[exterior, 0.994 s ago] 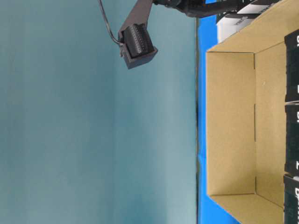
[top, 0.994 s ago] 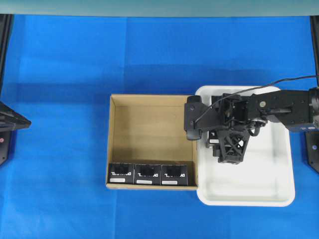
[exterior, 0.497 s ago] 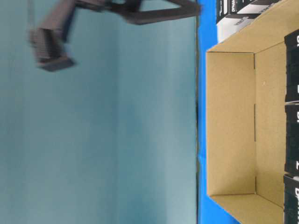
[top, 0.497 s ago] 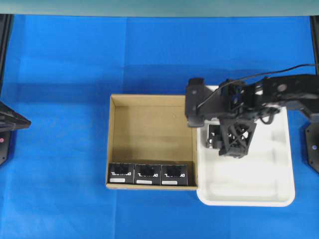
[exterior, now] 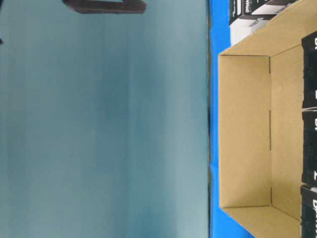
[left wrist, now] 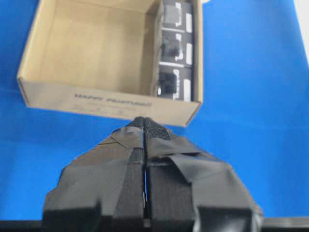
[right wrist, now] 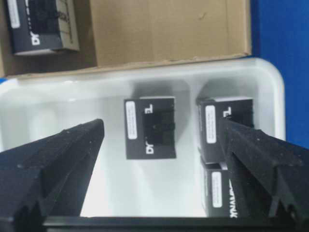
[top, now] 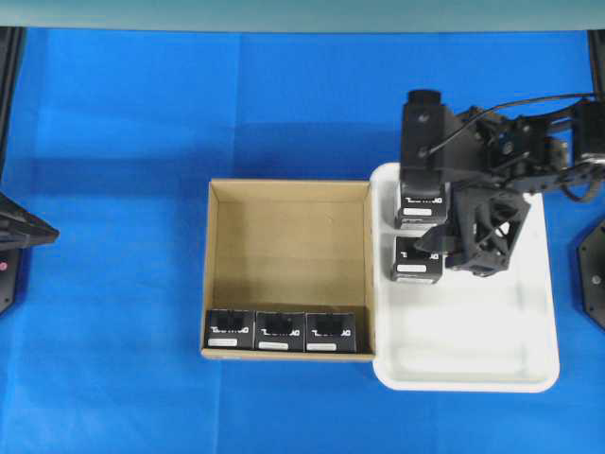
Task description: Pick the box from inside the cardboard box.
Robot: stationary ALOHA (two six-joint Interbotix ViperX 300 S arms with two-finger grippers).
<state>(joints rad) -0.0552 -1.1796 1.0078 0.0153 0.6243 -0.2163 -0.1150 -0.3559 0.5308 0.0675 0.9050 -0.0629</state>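
The cardboard box (top: 288,236) lies mid-table with three black boxes in a row along its near wall: one (top: 232,330), a second (top: 281,330) and a third (top: 331,330). My right gripper (top: 473,241) hovers over the white tray, apart from the carton. In the right wrist view it (right wrist: 160,124) stands open and holds nothing. My left gripper (left wrist: 145,123) is shut and empty, well short of the carton (left wrist: 111,96), whose boxes (left wrist: 175,48) line its right side. At table level the carton (exterior: 247,134) shows with boxes (exterior: 309,148) at the frame's right edge.
A white tray (top: 473,350) sits against the carton's right side. It holds black boxes like those in the carton: one (top: 419,257) near its left wall and another (top: 423,203) behind it. Blue cloth covers the table. The left arm (top: 19,232) rests at the far left edge.
The right arm has swung back and to the right, away from the carton's edge. It has risen almost out of the table-level view. Two boxes in the tray now show. The left arm is still.
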